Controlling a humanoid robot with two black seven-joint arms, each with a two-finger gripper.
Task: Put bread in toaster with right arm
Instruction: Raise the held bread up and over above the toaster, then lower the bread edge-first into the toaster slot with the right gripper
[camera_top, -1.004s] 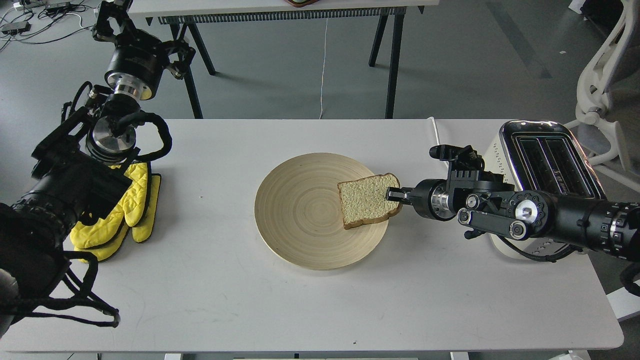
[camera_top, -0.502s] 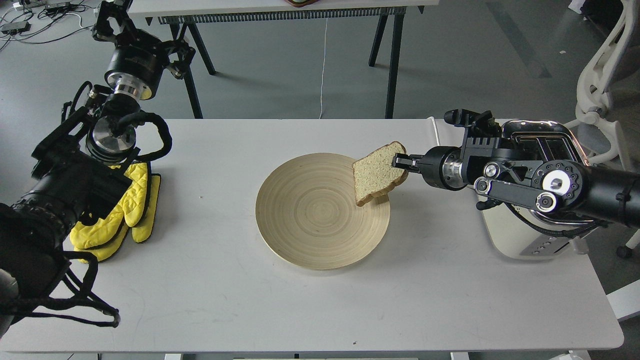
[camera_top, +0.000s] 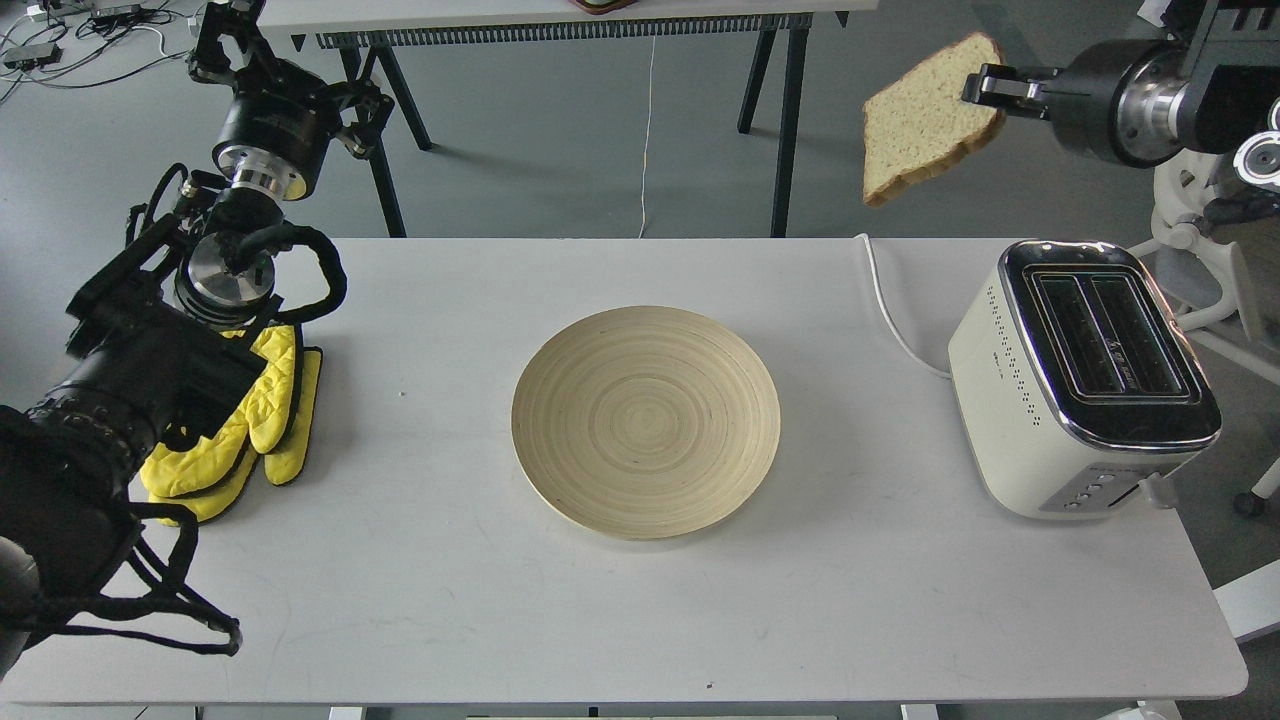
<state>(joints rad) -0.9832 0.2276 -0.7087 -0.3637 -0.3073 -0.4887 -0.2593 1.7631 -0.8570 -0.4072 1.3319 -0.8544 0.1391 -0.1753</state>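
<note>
Right fingers (camera_top: 985, 85) pinch the bread (camera_top: 928, 120) high above table (camera_top: 400, 580), toaster (camera_top: 1080, 390) and plate (camera_top: 645, 420).

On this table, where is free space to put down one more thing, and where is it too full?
Free: the table strip in front of the plate, the patch between plate and yellow mitts, and the gap between plate and toaster, except where the white cord lies. Crowded: the left edge, with mitts and left arm.

Grey floor (camera_top: 560, 130), black-legged bench (camera_top: 560, 15) behind (cables at left), white chair (camera_top: 1200, 200) at right
</note>
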